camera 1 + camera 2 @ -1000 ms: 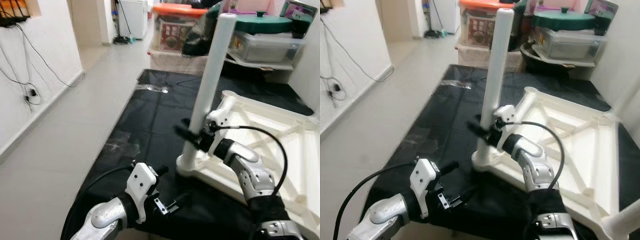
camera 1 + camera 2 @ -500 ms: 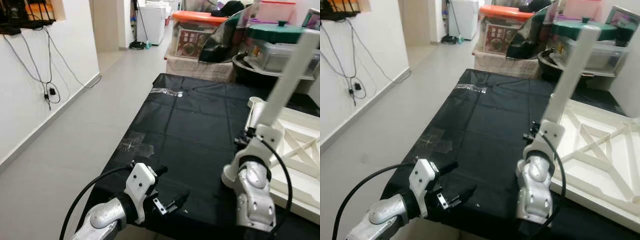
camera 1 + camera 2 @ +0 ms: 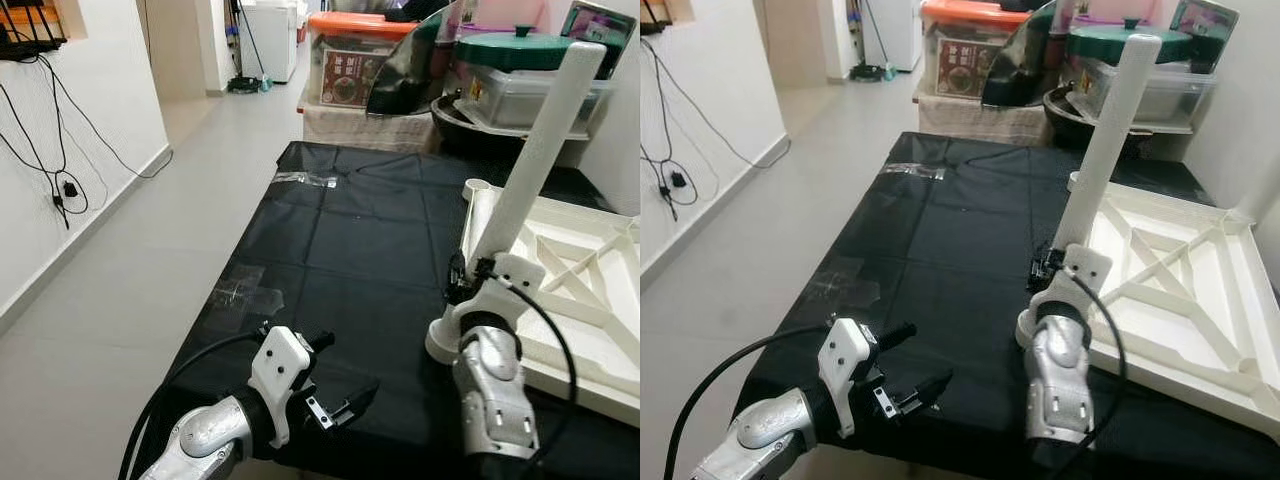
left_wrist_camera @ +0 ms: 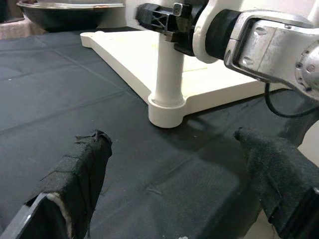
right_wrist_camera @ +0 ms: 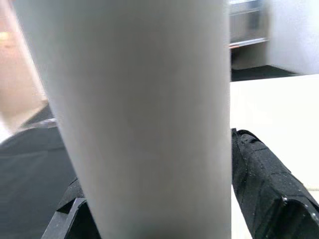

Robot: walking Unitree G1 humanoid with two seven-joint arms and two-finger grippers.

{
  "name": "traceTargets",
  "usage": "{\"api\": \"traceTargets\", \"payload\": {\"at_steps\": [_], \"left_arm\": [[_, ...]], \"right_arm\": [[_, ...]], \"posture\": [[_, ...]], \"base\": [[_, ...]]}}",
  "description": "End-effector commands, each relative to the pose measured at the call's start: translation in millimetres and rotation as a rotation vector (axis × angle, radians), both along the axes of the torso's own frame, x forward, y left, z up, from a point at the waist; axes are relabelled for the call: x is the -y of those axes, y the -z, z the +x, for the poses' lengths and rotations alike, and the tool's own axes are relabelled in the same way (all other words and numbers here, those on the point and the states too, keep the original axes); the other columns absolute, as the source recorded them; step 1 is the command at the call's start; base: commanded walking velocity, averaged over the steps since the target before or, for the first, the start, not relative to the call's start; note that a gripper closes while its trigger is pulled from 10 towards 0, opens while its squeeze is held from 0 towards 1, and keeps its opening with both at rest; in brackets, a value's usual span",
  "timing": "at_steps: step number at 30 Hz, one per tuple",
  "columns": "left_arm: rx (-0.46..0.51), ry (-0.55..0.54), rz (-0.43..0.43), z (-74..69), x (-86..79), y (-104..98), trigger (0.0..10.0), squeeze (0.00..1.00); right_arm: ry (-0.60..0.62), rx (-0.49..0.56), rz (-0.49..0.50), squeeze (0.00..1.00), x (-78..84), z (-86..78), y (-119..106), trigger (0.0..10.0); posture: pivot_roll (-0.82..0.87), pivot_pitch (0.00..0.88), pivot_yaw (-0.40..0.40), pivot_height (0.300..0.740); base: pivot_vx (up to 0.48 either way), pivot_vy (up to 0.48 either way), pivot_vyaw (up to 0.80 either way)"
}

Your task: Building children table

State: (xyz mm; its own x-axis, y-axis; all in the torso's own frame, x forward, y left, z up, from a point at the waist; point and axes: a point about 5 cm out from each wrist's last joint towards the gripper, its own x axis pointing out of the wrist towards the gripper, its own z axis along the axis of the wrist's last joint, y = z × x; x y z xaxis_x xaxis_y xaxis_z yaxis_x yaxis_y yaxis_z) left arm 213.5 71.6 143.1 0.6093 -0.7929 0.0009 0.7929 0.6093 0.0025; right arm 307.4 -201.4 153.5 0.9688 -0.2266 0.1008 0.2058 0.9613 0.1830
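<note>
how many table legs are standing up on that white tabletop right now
At least 2. One white leg stands in the near corner socket of the upside-down white tabletop, with the right gripper closed around its lower part, and another stands at the far right corner. The tabletop's near right corner is cut off, so others may be hidden.

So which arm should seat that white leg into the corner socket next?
Right. The right gripper is clamped around the white leg just above its corner socket. The left gripper is open and empty, low over the black mat.

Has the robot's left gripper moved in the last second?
No. The left gripper hangs open over the black mat's near edge, as before.
</note>
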Motion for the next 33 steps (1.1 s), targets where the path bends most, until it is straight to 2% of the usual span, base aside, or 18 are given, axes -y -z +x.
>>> {"api": "traceTargets", "payload": {"at_steps": [1,3,4,8,11,13,15,21,23,24,25,27,28,29,30,31,32,33], "left_arm": [[-0.008,0.005,0.001,-0.8,0.5,1.5,10.0,0.0],[-0.007,0.005,0.002,-0.7,1.0,1.6,10.0,0.0],[-0.007,0.005,0.002,-0.7,1.0,1.6,10.0,0.0],[-0.005,0.008,0.003,-0.3,1.5,1.8,10.0,0.0],[-0.005,0.008,0.003,-0.3,1.5,1.9,10.0,0.0],[-0.003,0.008,0.004,-0.1,1.5,1.9,10.0,0.0],[-0.001,0.009,0.006,0.0,1.6,1.9,10.0,0.0],[0.001,0.008,0.009,-0.3,1.1,2.1,10.0,0.0],[0.001,0.008,0.009,-0.4,0.9,2.1,10.0,0.0],[-0.001,0.007,0.009,-0.7,0.7,2.2,10.0,0.0],[-0.002,0.006,0.009,-0.9,0.6,2.3,10.0,0.0],[-0.002,0.006,0.009,-1.1,0.5,2.4,10.0,0.0],[-0.003,0.005,0.008,-1.3,0.4,2.5,10.0,0.0],[-0.003,0.005,0.008,-1.3,0.4,2.5,10.0,0.0],[-0.004,0.003,0.008,-1.5,0.4,2.7,10.0,0.0],[-0.004,0.003,0.008,-1.5,0.4,2.7,10.0,0.0],[-0.004,0.003,0.008,-1.5,0.5,2.8,10.0,0.0],[-0.004,0.003,0.008,-1.5,0.5,2.8,10.0,0.0]], "right_arm": [[-0.146,0.013,0.021,0.0,7.9,5.2,-3.7,10.0],[-0.361,0.003,0.019,0.0,13.7,7.7,-5.0,10.0],[-0.361,0.003,0.019,0.0,13.7,7.7,-5.0,10.0],[-0.75,-0.004,0.01,0.0,11.2,5.9,-15.1,10.0],[-0.796,0.001,0.01,0.0,10.6,5.7,-16.2,10.0],[-0.878,0.002,-0.006,0.0,6.4,5.7,-17.9,10.0],[-1.03,-0.015,-0.05,0.0,-7.2,7.1,-17.1,10.0],[-1.167,-0.039,-0.066,0.0,-26.1,8.4,-12.6,10.0],[-1.166,-0.027,-0.076,0.0,-30.2,9.1,-12.6,10.0],[-1.069,-0.025,-0.096,0.0,-30.6,15.6,-12.8,0.0],[-0.995,-0.023,-0.109,0.0,-30.4,20.1,-13.1,0.0],[-0.946,-0.023,-0.117,0.0,-29.7,23.0,-13.3,0.0],[-0.798,-0.035,-0.115,0.0,-21.5,29.3,-13.0,0.0],[-0.798,-0.035,-0.115,0.0,-21.5,29.3,-13.0,0.0],[-0.542,-0.07,-0.11,0.0,-3.9,34.0,-10.0,0.0],[-0.542,-0.07,-0.11,0.0,-3.9,34.0,-10.0,0.0],[-0.434,-0.088,-0.109,0.0,4.3,33.8,-8.0,0.0],[-0.434,-0.088,-0.109,0.0,4.3,33.8,-8.0,0.0]], "posture": [[0.22,0.0,-0.057,0.74],[0.22,0.0,-0.061,0.74],[0.22,0.0,-0.061,0.74],[0.22,0.0,-0.058,0.74],[0.22,0.0,-0.058,0.74],[0.22,0.0,-0.062,0.74],[0.23,0.0,-0.067,0.74],[0.24,0.0,-0.068,0.74],[0.24,0.0,-0.068,0.74],[0.24,0.0,-0.069,0.74],[0.24,0.0,-0.069,0.74],[0.24,0.0,-0.069,0.74],[0.23,0.0,-0.067,0.74],[0.23,0.0,-0.067,0.74],[0.23,0.0,-0.065,0.74],[0.23,0.0,-0.065,0.74],[0.23,0.0,-0.065,0.74],[0.23,0.0,-0.065,0.74]], "base": [[0.0,0.0,0.0],[0.0,0.0,0.0],[0.0,0.0,0.0],[0.0,0.0,0.0],[0.0,0.0,0.0],[0.0,0.0,0.0],[0.0,0.0,0.0],[0.0,0.0,0.0],[0.0,0.0,0.0],[0.0,0.0,0.0],[0.0,0.0,0.0],[0.0,0.0,0.0],[0.0,0.0,0.0],[0.0,0.0,0.0],[0.0,0.0,0.0],[0.0,0.0,0.0],[0.0,0.0,0.0],[0.0,0.0,0.0]]}}
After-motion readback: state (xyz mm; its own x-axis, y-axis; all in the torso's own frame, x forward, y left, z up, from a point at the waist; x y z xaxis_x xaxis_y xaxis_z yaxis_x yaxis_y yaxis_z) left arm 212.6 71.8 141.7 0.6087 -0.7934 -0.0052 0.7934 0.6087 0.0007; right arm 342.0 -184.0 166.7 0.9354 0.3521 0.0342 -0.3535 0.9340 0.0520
